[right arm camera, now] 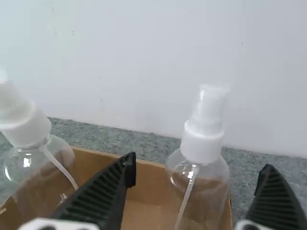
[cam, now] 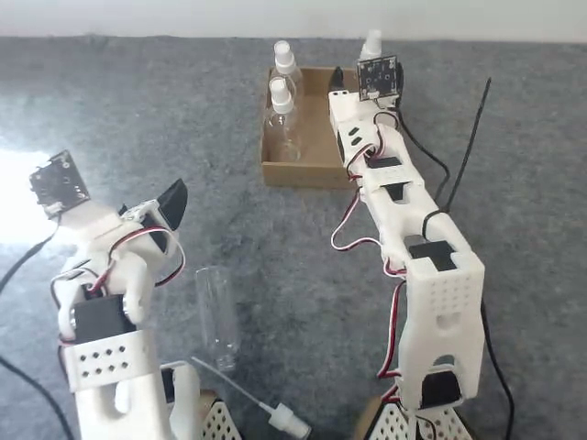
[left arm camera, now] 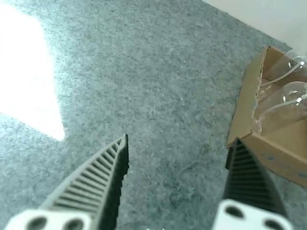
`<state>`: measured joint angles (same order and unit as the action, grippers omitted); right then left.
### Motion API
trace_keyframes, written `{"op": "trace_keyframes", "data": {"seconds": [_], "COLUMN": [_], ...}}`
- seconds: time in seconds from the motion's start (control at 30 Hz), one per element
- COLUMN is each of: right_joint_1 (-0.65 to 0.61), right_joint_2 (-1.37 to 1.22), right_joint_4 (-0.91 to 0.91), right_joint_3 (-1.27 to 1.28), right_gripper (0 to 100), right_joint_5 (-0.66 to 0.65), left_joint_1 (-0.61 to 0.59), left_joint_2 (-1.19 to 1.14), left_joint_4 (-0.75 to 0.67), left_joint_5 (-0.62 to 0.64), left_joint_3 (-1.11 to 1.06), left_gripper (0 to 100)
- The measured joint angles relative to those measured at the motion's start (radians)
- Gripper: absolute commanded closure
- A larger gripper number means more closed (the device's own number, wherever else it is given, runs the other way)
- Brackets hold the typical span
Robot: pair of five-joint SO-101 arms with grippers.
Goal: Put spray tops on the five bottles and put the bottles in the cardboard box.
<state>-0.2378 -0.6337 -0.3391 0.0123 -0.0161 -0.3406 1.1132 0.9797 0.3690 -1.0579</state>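
Loose spray top (cam: 286,422) w/ tube lies by the arm bases, uncapped bottle (cam: 217,316) on its side just beyond. Both sit behind the left gripper (left arm camera: 181,140), fingers spread wide over bare table (left arm camera: 144,72). Ahead of those fingers, off to one side: cardboard box (left arm camera: 244,110). Farther on, right gripper (right arm camera: 197,164) fingers also wide apart, a capped bottle (right arm camera: 204,139) upright btwn them at the box's far corner; 2 more capped bottles (cam: 282,96) stand beside it in the box
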Motion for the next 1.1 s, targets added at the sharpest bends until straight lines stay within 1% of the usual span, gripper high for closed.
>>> {"op": "trace_keyframes", "data": {"seconds": [0.2, 0.33, 0.6, 0.9, 1.1], "right_joint_1": [0.003, 0.006, 0.005, 0.005, 0.005], "right_joint_2": [0.0, 0.023, 0.209, 0.359, 0.545], "right_joint_4": [0.0, 0.0, 0.0, 0.0, 0.0], "right_joint_3": [0.0, 0.044, 0.227, 0.388, 0.54], "right_gripper": [64.9, 64.9, 65.0, 65.1, 65.2], "right_joint_5": [0.0, 0.0, 0.002, 0.002, 0.002], "left_joint_1": [0.0, 0.0, 0.0, 0.0, 0.0], "left_joint_2": [0.0, 0.0, 0.0, 0.0, 0.0], "left_joint_4": [0.0, 0.0, 0.0, 0.0, 0.0], "left_joint_5": [0.0, 0.0, 0.0, 0.0, 0.0], "left_joint_3": [0.0, 0.0, 0.0, 0.0, 0.0], "left_gripper": [70, 70, 70, 70, 70]}}
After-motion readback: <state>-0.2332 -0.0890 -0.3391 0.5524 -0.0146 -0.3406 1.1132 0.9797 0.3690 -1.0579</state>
